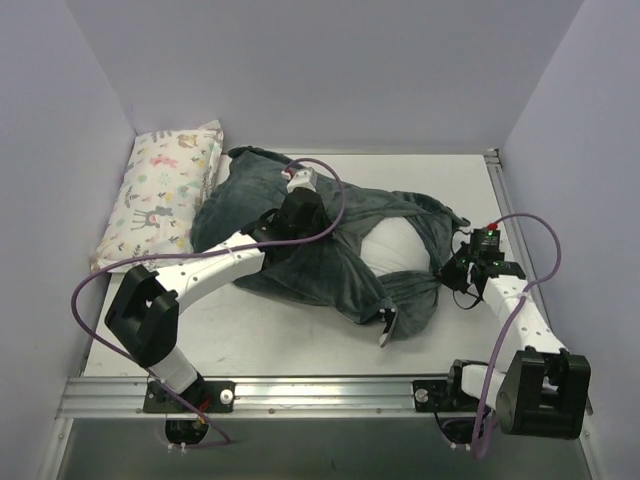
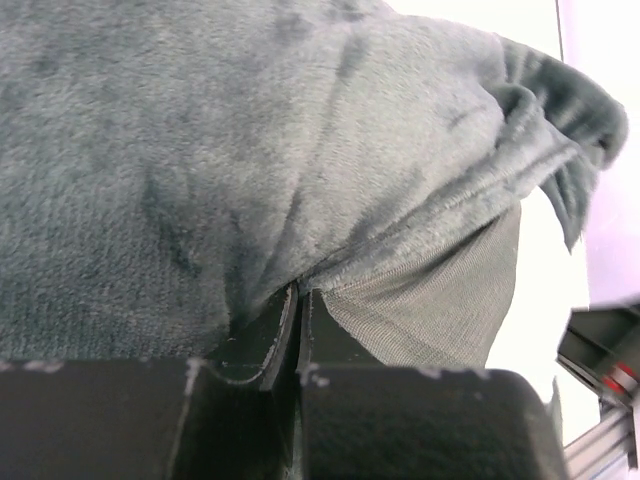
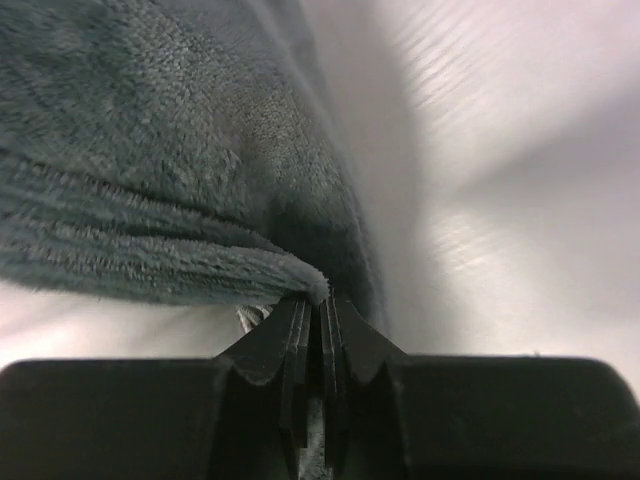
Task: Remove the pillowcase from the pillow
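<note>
The dark grey-teal plush pillowcase [image 1: 310,235] lies crumpled across the middle of the table. The white pillow [image 1: 393,247] shows through its opening at the right. My left gripper [image 1: 298,192] sits on top of the pillowcase's left part, shut on a fold of the pillowcase [image 2: 200,170]; its woven inner face [image 2: 430,290] shows beside the jaws. My right gripper [image 1: 462,262] is at the pillowcase's right edge, shut on the plush hem of the pillowcase [image 3: 180,200]. A zebra-striped bit [image 1: 387,325] hangs at the near edge of the pillowcase.
A smaller pillow [image 1: 160,195] printed with pastel animals lies against the left wall. A metal rail [image 1: 300,395] runs along the near edge, another along the right side [image 1: 512,225]. Lilac walls close in the table on three sides.
</note>
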Available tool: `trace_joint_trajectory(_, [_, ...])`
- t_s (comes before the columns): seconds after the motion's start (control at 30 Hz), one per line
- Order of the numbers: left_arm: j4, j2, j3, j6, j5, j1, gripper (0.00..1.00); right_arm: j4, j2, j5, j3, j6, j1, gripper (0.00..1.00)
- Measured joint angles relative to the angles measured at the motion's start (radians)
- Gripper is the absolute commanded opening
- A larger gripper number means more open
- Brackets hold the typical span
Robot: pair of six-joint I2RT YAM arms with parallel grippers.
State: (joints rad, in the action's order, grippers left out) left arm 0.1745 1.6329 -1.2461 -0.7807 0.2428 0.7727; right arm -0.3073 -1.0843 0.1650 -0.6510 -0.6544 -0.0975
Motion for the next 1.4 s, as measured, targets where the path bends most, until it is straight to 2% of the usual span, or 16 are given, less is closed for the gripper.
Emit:
trace_joint_trajectory(0.1, [-0.010, -0.002, 0.004, 0.034, -0.024, -0.001, 0.00, 0.097, -0.100, 0.051, 0.023, -0.016, 0.052, 0.01])
trace_joint_trajectory(0.13, [-0.011, 0.000, 0.004, 0.050, -0.026, 0.002, 0.00, 0.127, -0.108, 0.059, 0.031, -0.020, 0.078, 0.10])
trace_joint_trajectory(0.17, [-0.011, 0.003, 0.002, 0.068, -0.024, 0.005, 0.01, 0.159, -0.109, 0.069, 0.043, -0.026, 0.097, 0.13])
trace_joint_trajectory(0.27, [0.010, 0.031, -0.031, 0.124, 0.008, 0.024, 0.06, 0.248, -0.099, 0.124, 0.075, -0.041, 0.108, 0.11])
trace_joint_trajectory(0.5, [0.115, 0.087, -0.152, 0.225, 0.100, 0.077, 0.27, 0.537, -0.068, 0.357, 0.127, -0.196, 0.099, 0.10])
trace_joint_trajectory(0.6, [0.168, 0.091, -0.195, 0.257, 0.117, 0.079, 0.44, 0.649, -0.065, 0.449, 0.113, -0.283, 0.100, 0.11])
trace_joint_trajectory(0.73, [0.217, 0.095, -0.249, 0.282, 0.120, 0.086, 0.56, 0.781, -0.064, 0.545, 0.062, -0.385, 0.113, 0.10])
trace_joint_trajectory(0.87, [0.277, 0.097, -0.308, 0.296, 0.100, 0.106, 0.65, 0.875, -0.064, 0.620, 0.010, -0.438, 0.150, 0.08])
trace_joint_trajectory(0.93, [0.307, 0.097, -0.340, 0.301, 0.093, 0.116, 0.67, 0.898, -0.064, 0.640, 0.008, -0.453, 0.158, 0.03])
trace_joint_trajectory(1.03, [0.344, 0.097, -0.381, 0.309, 0.085, 0.119, 0.68, 0.877, -0.063, 0.644, 0.007, -0.440, 0.159, 0.01])
trace_joint_trajectory(1.1, [0.362, 0.097, -0.409, 0.315, 0.081, 0.119, 0.67, 0.792, -0.051, 0.625, -0.002, -0.401, 0.159, 0.01])
trace_joint_trajectory(1.17, [0.370, 0.097, -0.430, 0.318, 0.075, 0.118, 0.67, 0.656, -0.021, 0.575, -0.020, -0.326, 0.162, 0.05])
trace_joint_trajectory(1.37, [0.390, 0.098, -0.447, 0.327, 0.056, 0.134, 0.85, 0.276, 0.078, 0.356, -0.107, -0.101, 0.165, 0.13])
trace_joint_trajectory(1.4, [0.394, 0.099, -0.447, 0.328, 0.056, 0.144, 0.86, 0.225, 0.087, 0.316, -0.112, -0.069, 0.165, 0.17])
